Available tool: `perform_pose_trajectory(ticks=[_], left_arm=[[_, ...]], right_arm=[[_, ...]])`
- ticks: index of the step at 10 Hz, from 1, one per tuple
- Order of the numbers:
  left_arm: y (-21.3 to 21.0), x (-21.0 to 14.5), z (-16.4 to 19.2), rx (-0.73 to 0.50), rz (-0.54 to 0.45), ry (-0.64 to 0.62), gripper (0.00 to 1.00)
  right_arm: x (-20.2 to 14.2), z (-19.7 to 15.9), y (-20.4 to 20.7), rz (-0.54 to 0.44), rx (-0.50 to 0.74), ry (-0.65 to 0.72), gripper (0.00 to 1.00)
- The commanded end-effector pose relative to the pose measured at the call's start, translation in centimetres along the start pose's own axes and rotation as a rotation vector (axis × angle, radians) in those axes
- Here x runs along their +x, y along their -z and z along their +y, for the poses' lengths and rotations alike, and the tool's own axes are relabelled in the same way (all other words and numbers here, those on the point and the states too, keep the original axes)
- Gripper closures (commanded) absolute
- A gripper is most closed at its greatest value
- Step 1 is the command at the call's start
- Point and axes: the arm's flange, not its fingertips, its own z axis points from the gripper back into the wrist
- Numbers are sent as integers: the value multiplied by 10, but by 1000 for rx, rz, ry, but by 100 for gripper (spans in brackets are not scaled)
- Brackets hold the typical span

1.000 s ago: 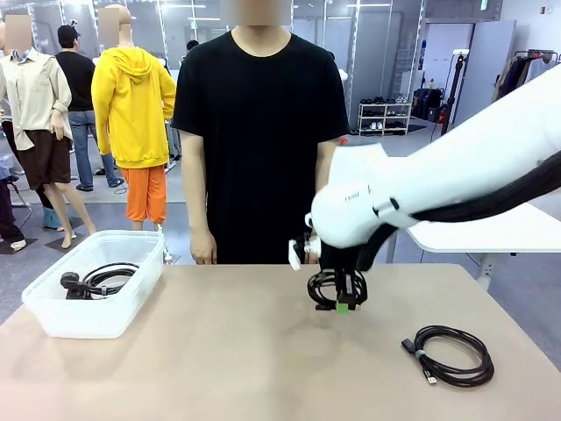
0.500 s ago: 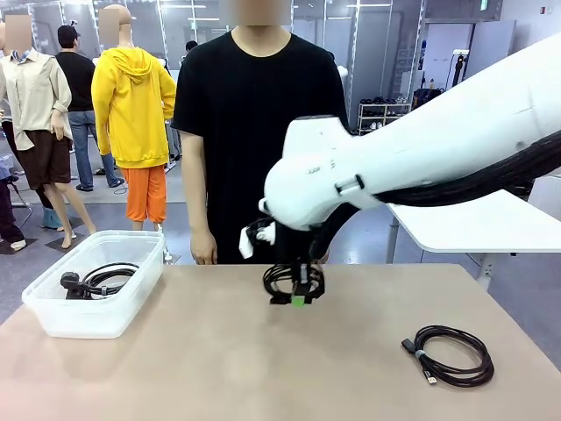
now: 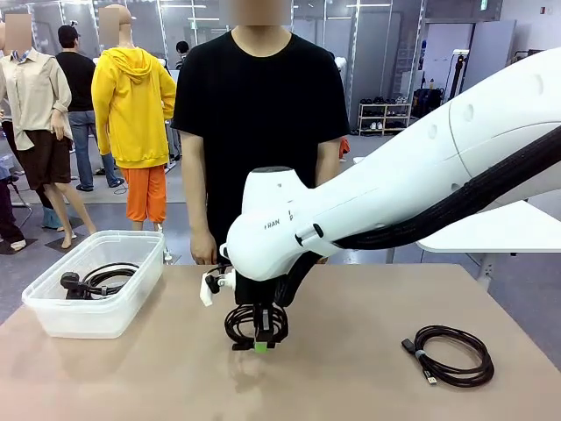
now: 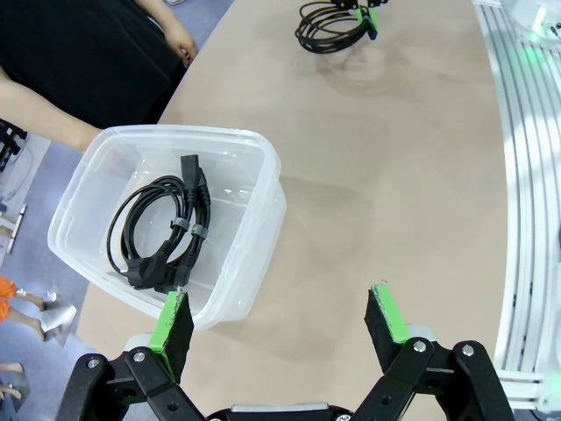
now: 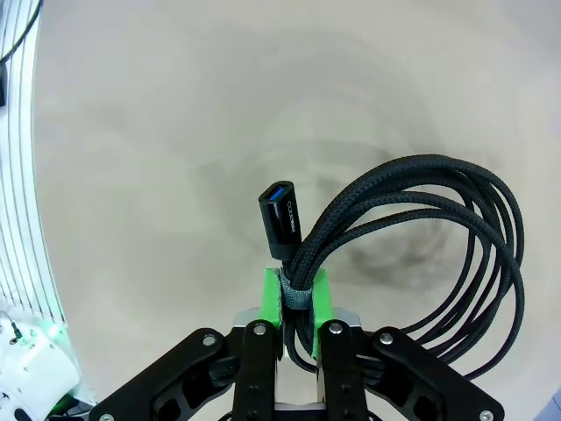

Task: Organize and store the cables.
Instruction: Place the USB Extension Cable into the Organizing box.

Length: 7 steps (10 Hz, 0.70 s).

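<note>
One cable [image 3: 103, 277] lies in the bin [image 3: 54, 309], the right gripper [image 3: 259, 344] clamps a second cable [image 3: 240, 323] right of it — a third cable [image 3: 452, 353] waits farther right, the left gripper [image 4: 279, 309] gapes wide.

The tabletop [image 3: 131, 377] is smooth, matt and beige. The bin [image 4: 254, 263] at the left is translucent plastic with a glossy sheen. The held cable [image 5: 351, 215] has a matt, woven braid sheath, a grey cloth-like tie and a glossy black plastic plug [image 5: 281, 219]. The cable in the bin [image 4: 186, 230] looks smooth and rubbery. The right arm's shell [image 3: 394, 175] is glossy white plastic.
</note>
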Motion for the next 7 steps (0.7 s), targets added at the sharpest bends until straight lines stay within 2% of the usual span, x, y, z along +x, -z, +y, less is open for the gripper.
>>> perform_pose_trajectory(ticks=[1,3,4,5,6,7], left_arm=[[0,1,1,2,-13,-16,0],[0,1,1,2,-13,-16,0],[0,1,1,2,-13,-16,0],[0,1,1,2,-13,-16,0],[0,1,1,2,-13,-16,0],[0,1,1,2,-13,-16,0]], right_arm=[[-3,5,-1,-15,20,37,100],[-12,3,-2,-21,25,85,100],[-15,2,-3,-32,22,113,72],[-17,3,-5,-37,29,118,56],[-20,4,-5,-38,36,118,34],[-22,4,-7,-48,35,122,17]])
